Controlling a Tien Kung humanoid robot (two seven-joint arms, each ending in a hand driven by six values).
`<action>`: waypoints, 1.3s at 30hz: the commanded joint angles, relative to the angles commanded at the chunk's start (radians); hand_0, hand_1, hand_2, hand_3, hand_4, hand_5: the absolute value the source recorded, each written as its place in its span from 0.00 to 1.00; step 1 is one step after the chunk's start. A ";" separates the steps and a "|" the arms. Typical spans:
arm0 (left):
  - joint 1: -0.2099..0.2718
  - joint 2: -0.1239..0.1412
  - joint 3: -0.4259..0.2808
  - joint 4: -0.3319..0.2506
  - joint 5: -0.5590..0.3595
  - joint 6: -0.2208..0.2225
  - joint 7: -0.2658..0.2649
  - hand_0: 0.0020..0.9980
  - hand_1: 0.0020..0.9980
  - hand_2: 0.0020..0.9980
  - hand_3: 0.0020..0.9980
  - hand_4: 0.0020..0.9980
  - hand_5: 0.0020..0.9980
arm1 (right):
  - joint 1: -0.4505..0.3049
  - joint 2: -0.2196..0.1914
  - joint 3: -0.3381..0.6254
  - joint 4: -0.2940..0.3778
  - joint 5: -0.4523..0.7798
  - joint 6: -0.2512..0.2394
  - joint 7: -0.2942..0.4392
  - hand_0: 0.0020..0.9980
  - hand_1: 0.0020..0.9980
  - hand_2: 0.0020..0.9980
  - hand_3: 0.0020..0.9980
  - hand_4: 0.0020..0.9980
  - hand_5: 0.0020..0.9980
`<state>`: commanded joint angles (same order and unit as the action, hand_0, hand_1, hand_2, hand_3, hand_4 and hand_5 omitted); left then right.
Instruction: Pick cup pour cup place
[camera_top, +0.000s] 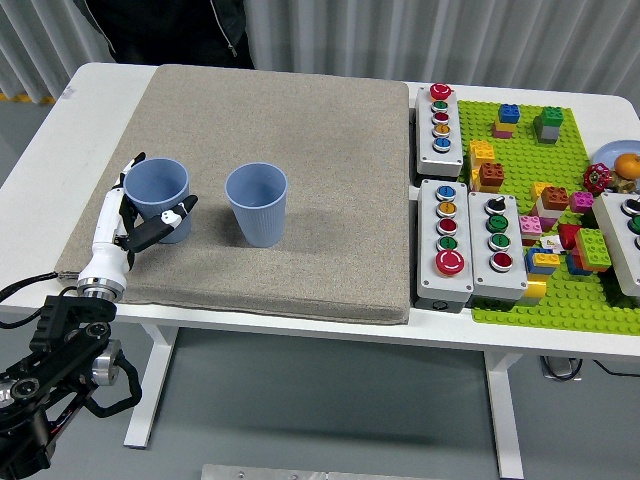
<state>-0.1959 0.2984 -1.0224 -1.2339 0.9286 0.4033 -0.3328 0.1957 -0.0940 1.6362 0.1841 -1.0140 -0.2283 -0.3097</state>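
Left hand (140, 215) wraps the left cup (158, 198) from its 9 o'clock side, thumb across the near wall, fingertips showing at the far rim. Fingers look closed on the cup, though contact on the hidden side cannot be confirmed from this angle.

Cup stands upright, mouth up, long axis vertical, base seemingly on or just off the grey mat (300, 130).

Second cup (257, 203), same blue, upright, sits at 3 o'clock from the held one, near but apart. That is the relation the pour turns on: receiver lies straight to the right of the hand, so the tilt would go toward 3 o'clock, over its open rim.

Only the left arm is in the head view; right arm not seen, so the left is the working one by default.

Mat is cloth-like and soft, covering the left and middle of the white table (40, 150). Open mat at 12 o'clock of both cups.

Button boxes (448, 240) and a green brick plate (560, 290) lie well apart at 3 o'clock. A person stands at the far edge, 12 o'clock, hands out of frame.
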 joint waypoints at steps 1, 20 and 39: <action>0.008 0.000 -0.008 -0.007 0.004 0.001 0.001 0.98 0.99 1.00 1.00 0.97 0.30 | -0.001 0.000 0.001 0.000 -0.002 0.000 0.000 0.71 0.63 0.57 0.57 0.00 0.04; 0.099 0.007 -0.091 -0.107 0.084 -0.005 0.029 1.00 1.00 1.00 1.00 1.00 0.45 | -0.011 -0.001 0.002 -0.001 -0.010 0.007 -0.002 0.71 0.63 0.57 0.57 0.00 0.04; -0.070 0.118 -0.273 -0.091 -0.369 -0.204 0.019 0.90 0.87 0.91 0.89 0.70 0.90 | -0.002 -0.008 -0.017 -0.004 0.019 0.000 0.009 0.71 0.63 0.56 0.56 0.00 0.04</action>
<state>-0.2658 0.4161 -1.2951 -1.3247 0.5594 0.1988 -0.3136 0.1938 -0.1017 1.6195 0.1800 -0.9951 -0.2284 -0.3006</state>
